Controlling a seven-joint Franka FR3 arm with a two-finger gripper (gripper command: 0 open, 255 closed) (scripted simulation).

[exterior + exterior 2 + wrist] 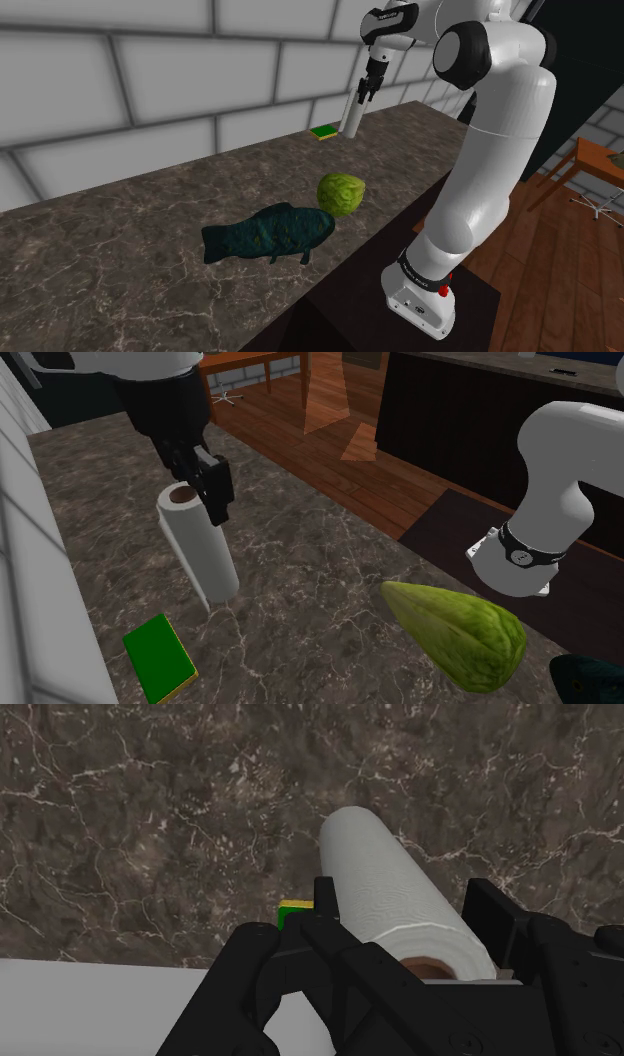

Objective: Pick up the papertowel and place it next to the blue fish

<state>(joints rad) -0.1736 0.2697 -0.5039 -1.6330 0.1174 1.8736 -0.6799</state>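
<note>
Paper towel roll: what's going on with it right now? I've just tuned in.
The black claw is shut on the white paper towel roll near its upper end. It holds the roll roughly upright over the marbled counter, close to a green sponge by the wall. Whether the roll's lower end is off the counter is hard to tell. The blue fish lies farther along the counter beside a green leafy head, so the roll is not yet next to it.
</note>
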